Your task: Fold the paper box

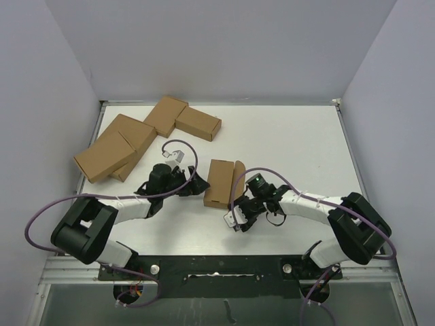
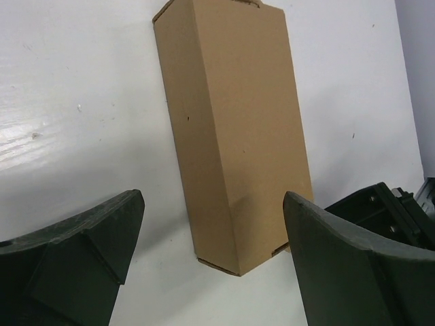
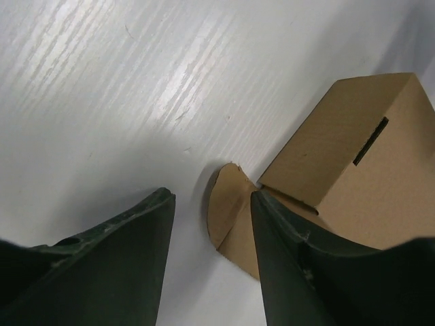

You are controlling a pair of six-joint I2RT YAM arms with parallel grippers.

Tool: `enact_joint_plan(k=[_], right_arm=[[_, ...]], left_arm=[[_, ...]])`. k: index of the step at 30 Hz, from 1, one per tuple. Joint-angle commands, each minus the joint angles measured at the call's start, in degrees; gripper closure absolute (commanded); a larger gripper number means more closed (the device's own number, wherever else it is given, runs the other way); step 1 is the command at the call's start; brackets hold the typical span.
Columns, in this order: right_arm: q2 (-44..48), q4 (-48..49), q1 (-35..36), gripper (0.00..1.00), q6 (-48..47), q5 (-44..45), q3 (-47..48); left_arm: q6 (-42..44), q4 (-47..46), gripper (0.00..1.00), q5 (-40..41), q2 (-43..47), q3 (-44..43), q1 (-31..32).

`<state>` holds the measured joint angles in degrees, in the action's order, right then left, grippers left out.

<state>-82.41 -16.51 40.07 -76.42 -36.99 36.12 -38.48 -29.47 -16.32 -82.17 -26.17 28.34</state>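
Flanking a plain brown rectangular cardboard box [image 1: 219,182].
Left claw [image 2: 212,198] at nine o'clock, right claw [image 3: 211,197] at five; both spread, empty.

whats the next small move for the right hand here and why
Likely ease the right hand in on the rounded flap and fold it toward the slotted end of the paper box. The flap sticks out untucked, right by the open hand's fingertips, while the rest of the box looks closed.

paper box [image 3: 340,170] | cut off by edge; corner behind right claw [image 3: 211,198]
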Motion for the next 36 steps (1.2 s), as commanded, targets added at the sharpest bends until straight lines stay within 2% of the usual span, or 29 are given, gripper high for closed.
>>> enact_joint_plan(k=[1,19,26,36], right_arm=[[-0.31,4.79,1.49,0.52,1.35,4.19,-0.08],[-0.49,6.14,1.59,0.78,6.33,3.91,0.73],[-0.67,5.38,-1.27,0.89,11.00,1.31,2.49],[-1.22,3.69,-4.06,0.96,16.88,-1.83,5.06]], left_arm=[[-0.10,-5.41,0.17,0.91,-2.60,-2.70,0.68],[-0.06,-7.26,0.25,1.64,-8.95,-3.46,1.76],[-0.36,-7.59,0.32,1.49,-9.80,-2.96,1.78],[-0.73,-8.15,0.37,1.02,-10.86,-2.83,1.80]])
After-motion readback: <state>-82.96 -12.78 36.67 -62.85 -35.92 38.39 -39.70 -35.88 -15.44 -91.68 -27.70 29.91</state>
